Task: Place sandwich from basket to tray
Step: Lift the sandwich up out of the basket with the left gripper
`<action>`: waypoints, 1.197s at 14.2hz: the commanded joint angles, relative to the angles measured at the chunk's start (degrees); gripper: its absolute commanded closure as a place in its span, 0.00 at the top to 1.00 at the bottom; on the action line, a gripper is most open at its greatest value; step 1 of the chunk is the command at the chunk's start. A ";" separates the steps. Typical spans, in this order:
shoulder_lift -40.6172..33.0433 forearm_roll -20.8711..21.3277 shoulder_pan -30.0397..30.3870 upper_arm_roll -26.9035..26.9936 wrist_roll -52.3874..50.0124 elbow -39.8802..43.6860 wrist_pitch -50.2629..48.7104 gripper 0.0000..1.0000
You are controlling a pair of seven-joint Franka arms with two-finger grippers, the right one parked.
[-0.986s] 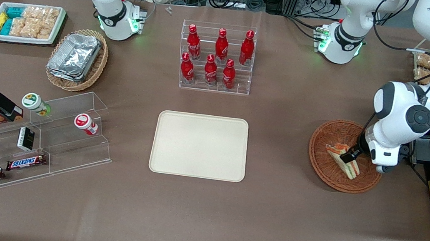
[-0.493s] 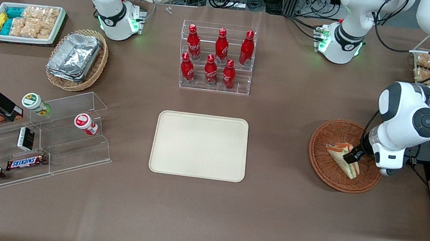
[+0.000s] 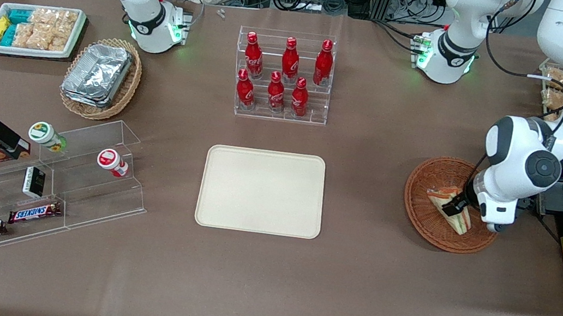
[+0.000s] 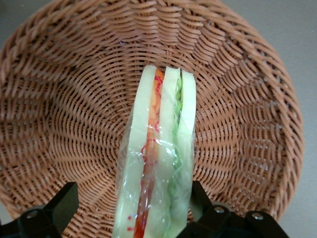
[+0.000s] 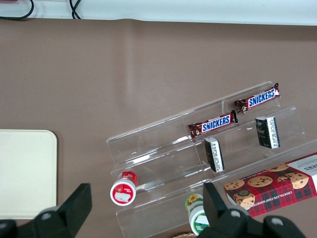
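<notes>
The gripper (image 4: 130, 208), fingers (image 4: 62, 203) spread wide, straddles the wrapped sandwich (image 4: 158, 158) standing on edge in the basket (image 3: 439, 174), positioned for a side pinch; the tray (image 3: 261, 191) lies well apart.

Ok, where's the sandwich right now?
The sandwich lies in the basket toward the working arm's end of the table. The gripper is down over it, its open fingers straddling the wedge without yet clamping it.

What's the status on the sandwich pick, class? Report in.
Gripper open, straddling sandwich in basket, one side touching, the other apart. Sandwich not lifted. Tray bare; nothing between basket and tray.
</notes>
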 commanded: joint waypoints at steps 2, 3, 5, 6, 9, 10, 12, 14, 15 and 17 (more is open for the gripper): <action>0.13 0.58 -0.23 0.02 -0.46 -0.28 1.48 0.00; 0.04 0.58 -0.23 0.02 -0.62 -0.19 1.48 0.00; 0.12 0.58 -0.32 0.02 -0.71 -0.19 1.48 0.00; 0.13 0.58 -0.32 0.02 -0.71 -0.19 1.48 0.00; -1.97 0.58 -0.41 -0.50 -0.98 1.82 -1.40 0.00; -3.12 0.58 -0.41 -0.50 -0.89 4.44 -5.94 0.00; -4.44 0.58 -0.32 -0.50 -0.28 12.86 -19.37 0.00; -4.27 0.58 -0.32 -0.68 -0.01 22.96 -30.63 0.00; -4.18 0.49 -0.32 -0.94 1.82 27.62 -35.38 0.00; -4.01 -0.38 -0.32 -1.12 6.91 36.41 -43.74 0.00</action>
